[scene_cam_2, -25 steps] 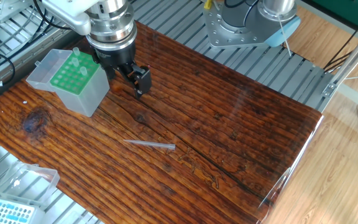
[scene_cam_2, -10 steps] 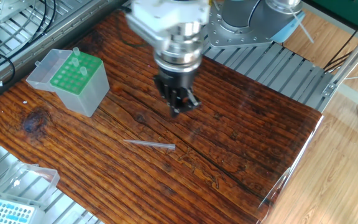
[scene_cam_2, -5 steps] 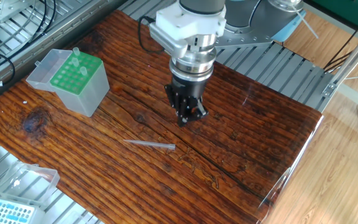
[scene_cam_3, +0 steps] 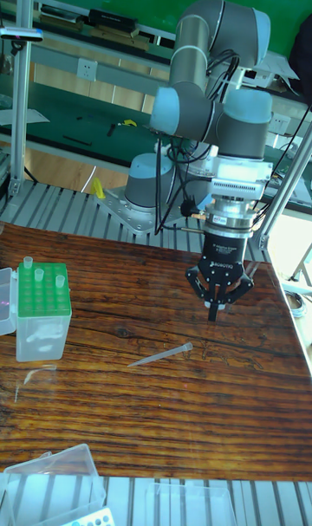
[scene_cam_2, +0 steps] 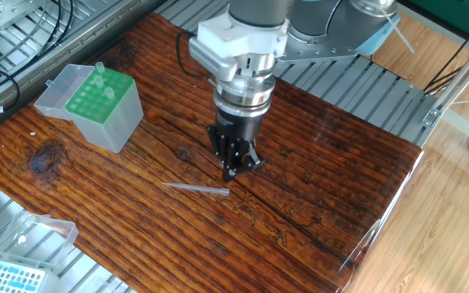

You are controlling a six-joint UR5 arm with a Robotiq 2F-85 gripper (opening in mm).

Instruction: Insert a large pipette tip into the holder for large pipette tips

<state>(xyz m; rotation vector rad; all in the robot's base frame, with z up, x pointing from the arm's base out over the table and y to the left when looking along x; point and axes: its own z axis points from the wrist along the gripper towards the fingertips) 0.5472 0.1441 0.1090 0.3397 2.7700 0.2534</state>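
Note:
A large pipette tip point(scene_cam_2: 195, 189) point(scene_cam_3: 162, 353) lies flat on the wooden table, its wide end pointing right. My gripper point(scene_cam_2: 232, 169) point(scene_cam_3: 213, 311) hangs point-down well above and to the right of that wide end, without touching it. Its fingers look shut together with nothing between them. The holder for large pipette tips point(scene_cam_2: 98, 102) point(scene_cam_3: 42, 306) stands at the table's far left. It has a green top and its clear lid point(scene_cam_2: 55, 91) is open. A few tips stand upright in its holes.
A flatter box with a light blue grid top point(scene_cam_2: 8, 277) and a clear lid point(scene_cam_3: 52, 478) sits off the table's front-left corner. The arm's base point(scene_cam_2: 320, 37) is mounted behind the table on metal slats. The table's right edge point(scene_cam_2: 389, 207) drops off.
The gripper left the green-topped holder, swept right across the table, then in the last half second came down and left towards the wide end of the lying tip. The tip has not moved.

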